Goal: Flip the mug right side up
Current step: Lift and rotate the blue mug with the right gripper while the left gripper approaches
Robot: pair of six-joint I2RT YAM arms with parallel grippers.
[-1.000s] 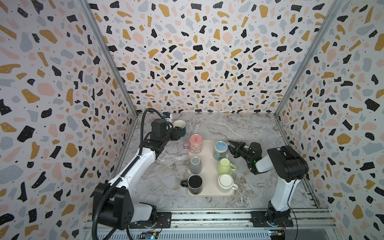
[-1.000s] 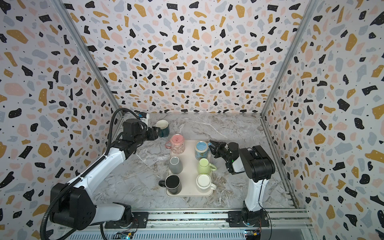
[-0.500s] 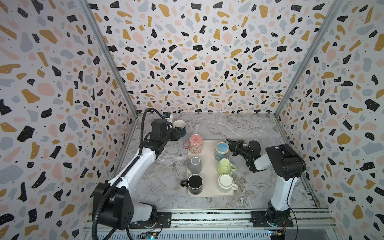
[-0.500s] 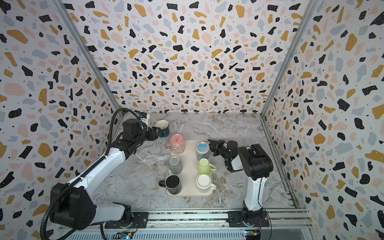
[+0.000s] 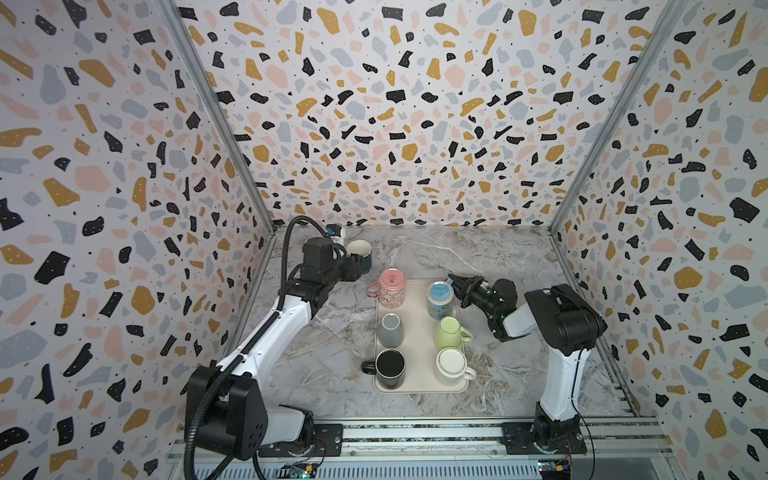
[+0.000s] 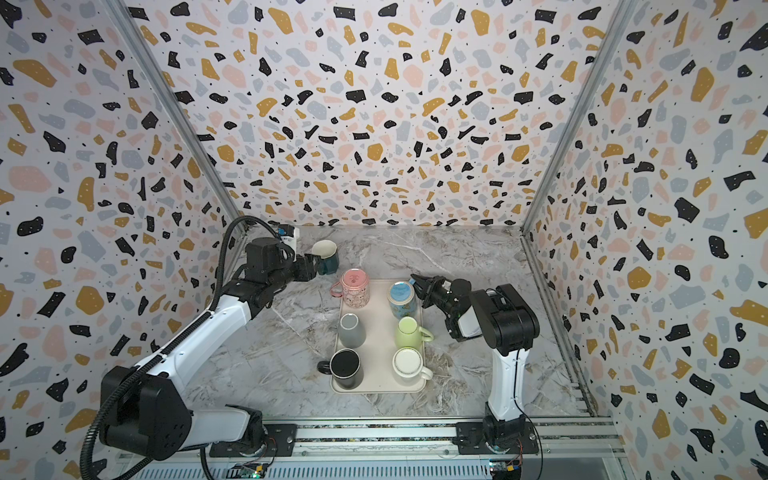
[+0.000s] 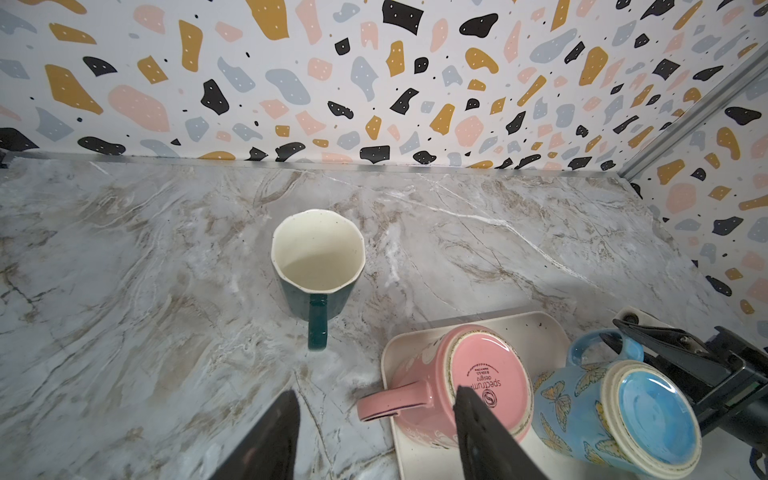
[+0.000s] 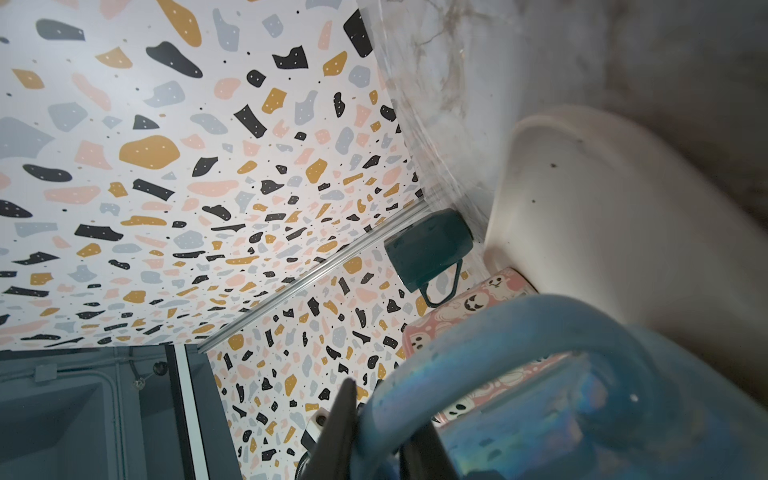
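At the far right corner of the beige tray point(image 5: 417, 332), standing base up: blue butterfly mug point(image 5: 440, 300), the one to be turned. Pinched at its handle point(image 8: 478, 332) by the right gripper point(image 5: 456, 281), fingers point(image 8: 345, 415) drawn narrow on either side of the loop in the right wrist view. Looks like glazed ceramic, so judged stiff, fairly heavy for so small a pinch, slick, and apt to chip if dropped on the tray or knocked against a neighbour. Best taken right there at the handle, close to the mug's wall; farther out on the loop, likely to swing or slip during the turn. Needs lifting clear of the tray rim before rolling over. Sharing the tray: pink mug point(image 5: 391, 286) just beside it at the far left corner, base up; grey mug point(image 5: 390, 330) and green mug point(image 5: 449, 332) in the middle row and cream mug point(image 5: 451, 365) at the near right, all mouth down, nothing visible inside; black mug point(image 5: 390, 368) at the near left, too dark to tell which way up. Off the tray, on the marble table point(image 5: 478, 257) toward the far left: teal mug point(image 5: 360, 253), upright, pale inside, empty. Well above the table and back from the teal mug, left gripper point(image 7: 376, 395), jaws wide apart, holding nothing.
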